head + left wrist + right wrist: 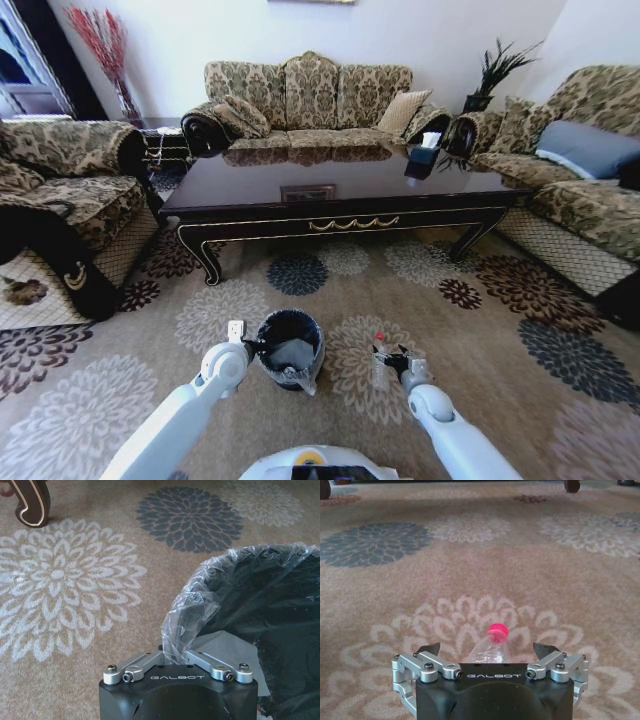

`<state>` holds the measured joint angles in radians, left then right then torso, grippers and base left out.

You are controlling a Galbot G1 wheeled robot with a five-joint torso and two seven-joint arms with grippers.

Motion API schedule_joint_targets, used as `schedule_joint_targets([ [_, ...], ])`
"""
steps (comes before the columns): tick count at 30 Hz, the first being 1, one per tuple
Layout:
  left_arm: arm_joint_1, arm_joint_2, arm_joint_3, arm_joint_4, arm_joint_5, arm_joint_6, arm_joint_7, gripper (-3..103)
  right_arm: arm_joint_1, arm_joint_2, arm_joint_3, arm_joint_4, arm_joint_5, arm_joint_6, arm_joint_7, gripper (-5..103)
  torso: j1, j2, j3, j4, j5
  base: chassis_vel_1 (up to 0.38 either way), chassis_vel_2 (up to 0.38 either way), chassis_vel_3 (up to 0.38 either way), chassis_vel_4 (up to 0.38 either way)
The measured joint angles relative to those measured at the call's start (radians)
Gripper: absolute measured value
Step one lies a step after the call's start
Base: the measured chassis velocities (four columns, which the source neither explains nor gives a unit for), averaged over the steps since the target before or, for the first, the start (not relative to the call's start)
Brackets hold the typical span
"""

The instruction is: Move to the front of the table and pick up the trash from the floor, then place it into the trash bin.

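The trash, a small clear bottle with a red cap, lies on the flower-patterned floor between the fingers of my open right gripper. The head view shows the same bottle just left of that right gripper. The black trash bin with its crinkly liner stands to the bottle's left. My left gripper is shut on the bin's lined rim. A pale grey patch shows inside the bin. The dark table stands beyond.
Patterned sofas ring the table at the left, back and right. A dark tissue box sits on the table's far right. A curved table leg is near the left arm. Open carpet lies between bin and table.
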<state>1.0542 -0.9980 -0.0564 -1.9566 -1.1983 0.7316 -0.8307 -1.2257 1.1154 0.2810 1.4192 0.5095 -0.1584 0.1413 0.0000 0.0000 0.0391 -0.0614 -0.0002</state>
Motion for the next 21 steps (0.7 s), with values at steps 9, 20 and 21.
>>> schedule_joint_targets([
  [9, -0.001, 0.007, 0.000, 0.000, -0.009, 0.000, -0.002, 0, 0.058, 0.045, -0.013, -0.116, -0.034, 0.006, -0.001, 100, 0.000, 0.000, 0.000, 0.0000, 0.0000, 0.000, 0.000, 0.000, 0.000],
  [20, -0.009, 0.004, 0.006, 0.005, -0.014, 0.001, -0.002, 0, 0.064, 0.084, -0.009, -0.188, -0.074, 0.021, -0.014, 100, 0.000, 0.000, 0.000, 0.0001, 0.0001, 0.000, 0.000, 0.000, 0.000],
  [21, -0.008, 0.003, 0.006, 0.005, -0.014, 0.001, -0.002, 0, 0.064, 0.085, -0.009, -0.189, -0.078, 0.022, -0.015, 100, 0.000, 0.000, 0.000, 0.0001, 0.0001, 0.000, 0.000, 0.000, 0.000],
])
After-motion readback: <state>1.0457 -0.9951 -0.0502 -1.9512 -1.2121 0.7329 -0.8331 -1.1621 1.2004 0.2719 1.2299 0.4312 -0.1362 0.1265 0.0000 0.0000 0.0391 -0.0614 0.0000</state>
